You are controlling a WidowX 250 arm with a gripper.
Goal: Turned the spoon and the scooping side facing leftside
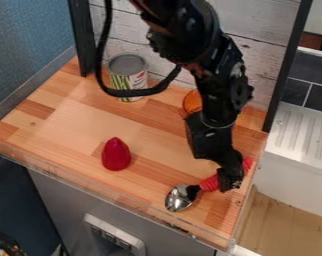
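Note:
The black gripper (230,178) hangs low over the right front part of the wooden counter, at the spoon's red handle. The spoon (209,184) lies slantwise, its shiny metal bowl toward the lower left and its red ribbed handle running up to the right. The gripper covers the middle of the handle, and the handle's end shows just beyond it. Whether the fingers hold the handle is hidden.
A red cone-shaped object (115,154) stands left of centre on the counter (77,117). At the back are a can (128,76) and an orange object (192,101) partly behind the arm. A clear ledge runs along the front edge; a white sink unit (300,135) is at right.

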